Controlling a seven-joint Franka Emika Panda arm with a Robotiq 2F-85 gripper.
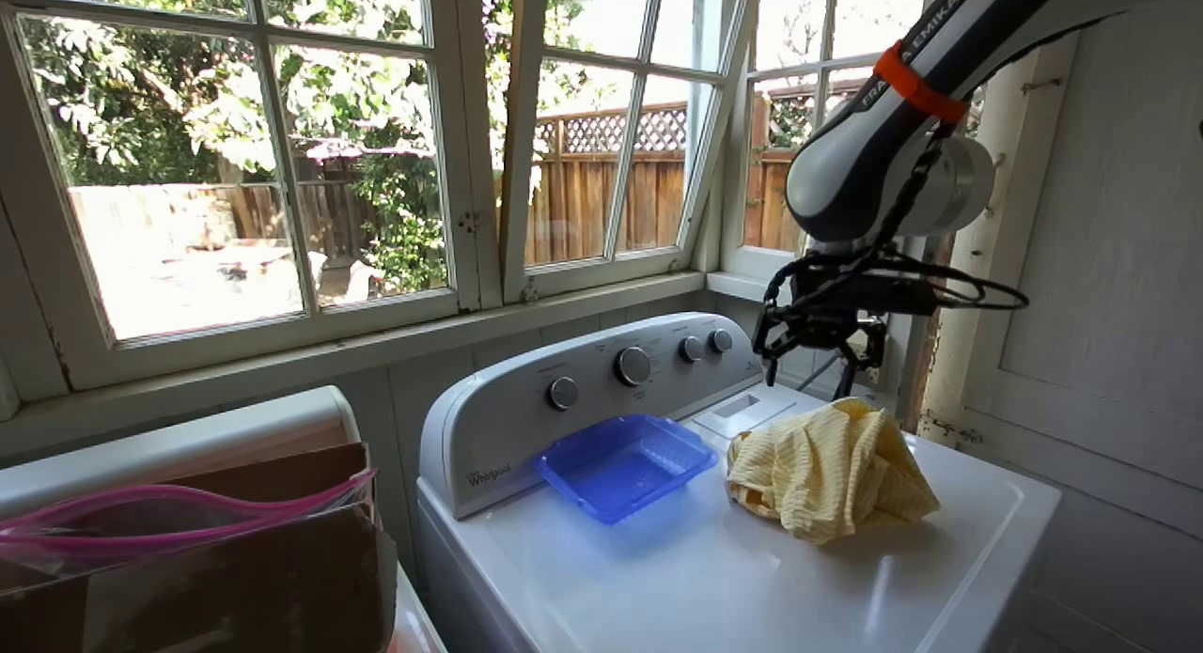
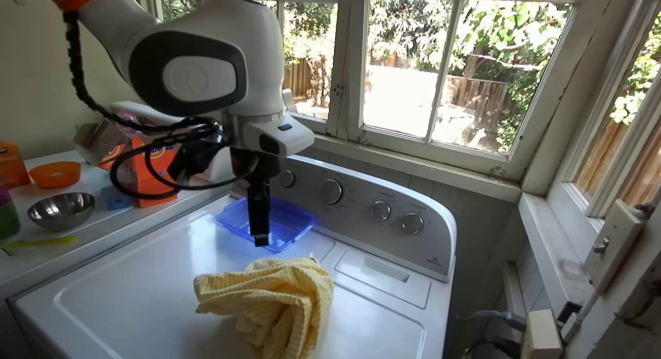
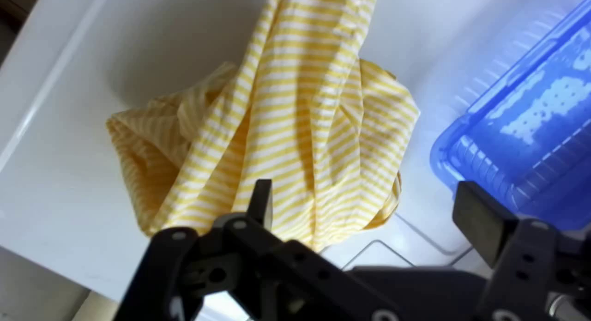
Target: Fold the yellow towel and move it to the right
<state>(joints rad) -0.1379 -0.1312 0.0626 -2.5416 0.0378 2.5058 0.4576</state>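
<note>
The yellow towel lies in a rumpled heap on the white washer top. Thin yellow and white stripes run across its folds, and loose pleats stand up in the middle. Above the heap my gripper hangs pointing down, apart from the cloth. In the wrist view the gripper is open, its fingers wide apart with nothing held between them. One finger appears over the towel's edge, the other near the corner of the blue tray. The towel's underside is hidden.
A blue plastic tray sits beside the towel, against the washer's control panel with its knobs. Windows rise behind. A cardboard box stands on top of a neighbouring machine. A metal bowl and orange bowl stand on another surface.
</note>
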